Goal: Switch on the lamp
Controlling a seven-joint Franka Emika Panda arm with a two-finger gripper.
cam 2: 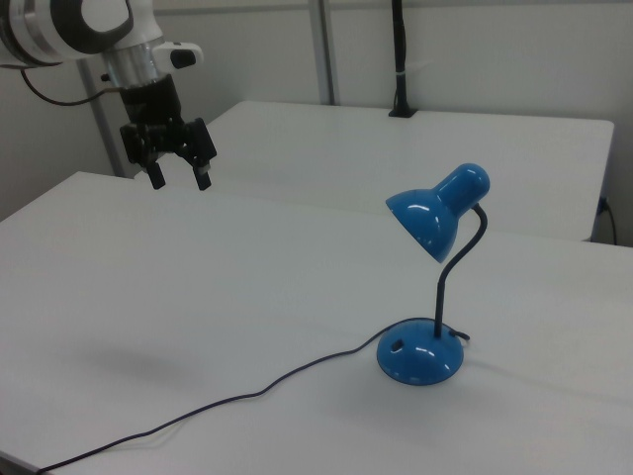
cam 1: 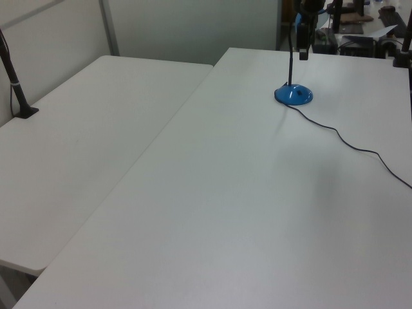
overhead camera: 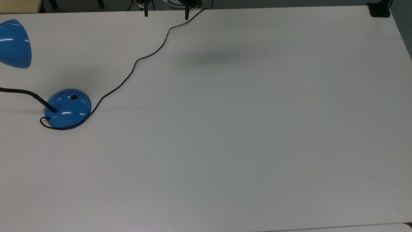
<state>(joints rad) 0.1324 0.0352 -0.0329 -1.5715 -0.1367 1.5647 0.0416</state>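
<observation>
The lamp stands on the white table, a glossy blue dome base (overhead camera: 67,109) at the top view's left with a small black rocker switch (overhead camera: 74,97) on its upper side. Its black neck (cam 2: 457,267) curves up to the blue cone shade (cam 2: 435,218), which points down and shows no glow. A thin black cord (overhead camera: 138,59) runs from the base to the table's far edge. My gripper (cam 2: 179,181) hangs open and empty high above the table, far to the right view's left of the lamp. Its two fingertips (overhead camera: 145,13) peek in at the top view's upper edge.
A second white table (cam 1: 77,141) adjoins this one along a seam. A black clamped post (cam 2: 399,59) rises at its far edge, and a black clamp (overhead camera: 379,9) sits at the top view's upper right corner. The cord (cam 1: 360,149) trails across the surface.
</observation>
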